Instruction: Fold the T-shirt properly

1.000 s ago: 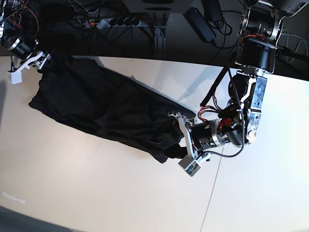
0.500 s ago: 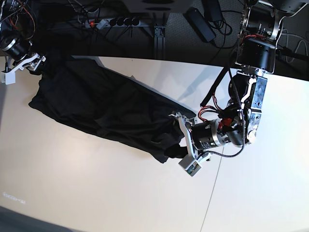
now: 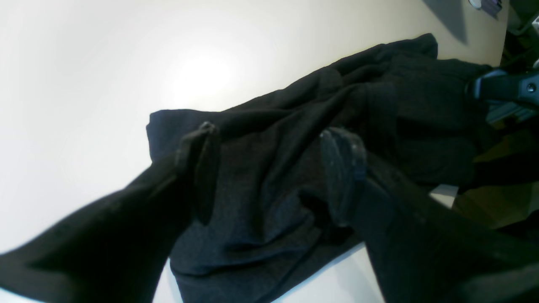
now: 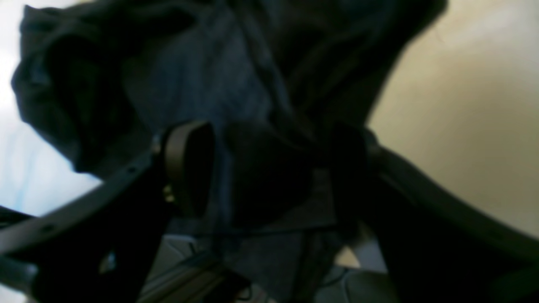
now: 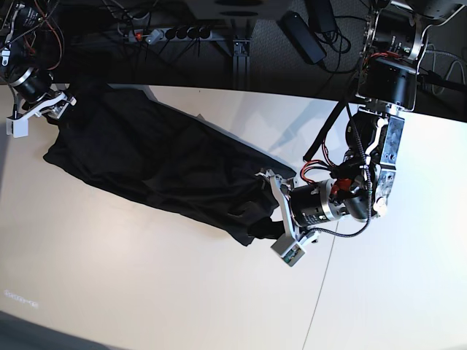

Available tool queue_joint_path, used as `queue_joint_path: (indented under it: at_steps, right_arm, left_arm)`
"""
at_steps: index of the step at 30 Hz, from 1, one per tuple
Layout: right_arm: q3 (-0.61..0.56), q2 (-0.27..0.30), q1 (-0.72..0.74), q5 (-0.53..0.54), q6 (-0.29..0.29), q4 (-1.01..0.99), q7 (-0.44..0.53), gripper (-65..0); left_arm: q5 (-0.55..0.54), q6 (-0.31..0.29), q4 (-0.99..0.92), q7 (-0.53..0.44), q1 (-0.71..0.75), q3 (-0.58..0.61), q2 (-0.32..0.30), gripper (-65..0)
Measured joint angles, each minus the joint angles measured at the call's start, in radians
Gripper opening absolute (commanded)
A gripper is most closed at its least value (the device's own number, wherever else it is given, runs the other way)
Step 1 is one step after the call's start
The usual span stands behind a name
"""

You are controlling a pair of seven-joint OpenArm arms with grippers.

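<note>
The black T-shirt (image 5: 160, 168) lies crumpled in a long diagonal band on the white table (image 5: 146, 284), from the far left corner to the middle; no print shows. My left gripper (image 5: 276, 215) is at the shirt's lower right end. In the left wrist view it (image 3: 271, 168) is open, its fingers (image 3: 341, 168) straddling rumpled fabric (image 3: 400, 84). My right gripper (image 5: 38, 111) is at the shirt's upper left end by the table's back edge. In the right wrist view it (image 4: 269, 168) stands open around a bunch of dark cloth (image 4: 210, 63).
A power strip (image 5: 171, 33), a black adapter (image 5: 303, 36) and loose cables lie behind the table's back edge. A thin seam (image 5: 321, 292) runs down the table on the right. The left arm's body (image 5: 383, 138) hangs over the table's right part.
My right gripper has shifted a little at the far left corner, first further left, then down. The shirt's upper left end did not move with it. The left arm has not moved.
</note>
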Motion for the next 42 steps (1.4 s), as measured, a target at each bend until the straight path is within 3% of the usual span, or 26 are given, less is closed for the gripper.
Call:
queue_joint_path:
  at_steps: [14, 18, 28, 31, 36, 42]
  right_arm:
    - [0.002, -0.002, 0.000, -0.111, -0.007, 0.000, 0.034, -21.5]
    - [0.002, -0.002, 0.000, -0.185, -0.008, 0.000, 0.063, -21.5]
    - [0.002, -0.004, 0.001, -0.211, -0.009, -0.005, 0.068, -21.5]
    - [0.002, -0.004, 0.002, -0.195, -0.010, -0.052, 0.102, -21.5]
    - [-0.002, 0.002, 0.014, -0.083, -0.011, -0.150, 0.140, -21.5]
    - [-0.010, -0.021, 0.026, -0.056, -0.011, -0.173, 0.126, -21.5]
  left_arm:
    - [0.000, 0.000, 0.000, 0.000, 0.000, 0.000, 0.000, -24.5]
    - [-0.001, 0.000, 0.000, 0.001, 0.000, 0.000, 0.000, -24.5]
    - [-0.016, 0.000, 0.000, 0.003, 0.000, 0.000, 0.000, -24.5]
    - [-0.016, 0.000, 0.000, 0.003, 0.000, 0.000, 0.000, -24.5]
    - [-0.017, 0.000, 0.000, 0.006, 0.000, 0.000, 0.000, -24.5]
    - [-0.016, 0.000, 0.000, 0.007, 0.000, 0.000, 0.000, -24.5]
